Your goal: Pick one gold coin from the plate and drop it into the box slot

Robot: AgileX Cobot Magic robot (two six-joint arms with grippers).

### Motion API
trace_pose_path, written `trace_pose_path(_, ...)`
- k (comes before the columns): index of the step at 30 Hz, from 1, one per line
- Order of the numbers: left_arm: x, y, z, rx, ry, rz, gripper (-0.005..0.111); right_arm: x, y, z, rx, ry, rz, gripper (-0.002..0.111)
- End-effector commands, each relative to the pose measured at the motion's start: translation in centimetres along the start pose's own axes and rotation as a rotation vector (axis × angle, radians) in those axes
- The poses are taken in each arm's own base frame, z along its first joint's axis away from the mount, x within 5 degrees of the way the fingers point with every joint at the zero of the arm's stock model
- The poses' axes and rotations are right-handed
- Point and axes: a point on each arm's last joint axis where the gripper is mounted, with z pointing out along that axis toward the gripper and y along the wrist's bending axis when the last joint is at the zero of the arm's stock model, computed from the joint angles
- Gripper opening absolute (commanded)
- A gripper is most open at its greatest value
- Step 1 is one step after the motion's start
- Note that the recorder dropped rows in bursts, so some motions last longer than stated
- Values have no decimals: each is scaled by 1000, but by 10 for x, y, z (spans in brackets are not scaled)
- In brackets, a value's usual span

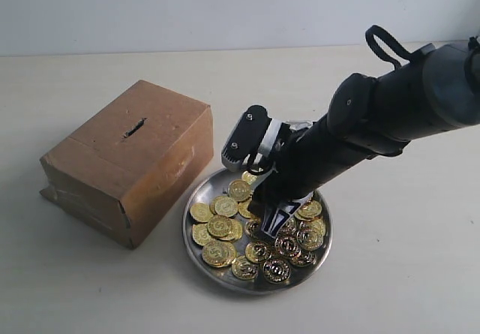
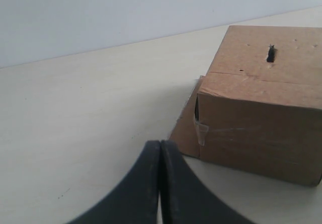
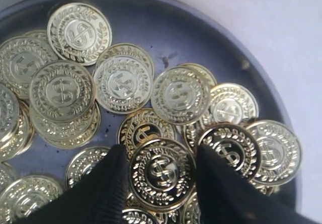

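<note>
Now | right end effector (image 3: pixel 161 156) straddles a coin (image 3: pixel 162 177) (grip unclear) | exterior view hides it | left end effector (image 2: pixel 160 148) closed

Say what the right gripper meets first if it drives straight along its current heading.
The gold coin lying between the fingers of the right gripper, on top of other coins in the plate. Whether the fingers already touch it is unclear.
</note>
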Motion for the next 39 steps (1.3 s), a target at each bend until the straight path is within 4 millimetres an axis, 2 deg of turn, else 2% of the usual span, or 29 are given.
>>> trace_pose_path(1,0,0,0,1,-13,-1,1,0,0,-1,8,1,-32,42)
trace_pose_path(6,0,0,0,1,-13,-1,1,3,4,-1,-43,33,-141,37)
trace_pose_path(14,0,0,0,1,-13,-1,1,4,14,-7,-154,47,-263,37)
trace_pose_path(26,0,0,0,1,-13,-1,1,-14,23,-58,-173,-53,-380,37)
trace_pose_path(29,0,0,0,1,-13,-1,1,-14,18,-51,-124,-53,-359,37)
trace_pose_path(33,0,0,0,1,-13,-1,1,-8,7,-19,-52,-37,-232,53)
trace_pose_path(39,0,0,0,1,-13,-1,1,-3,1,4,-6,-44,-59,53)
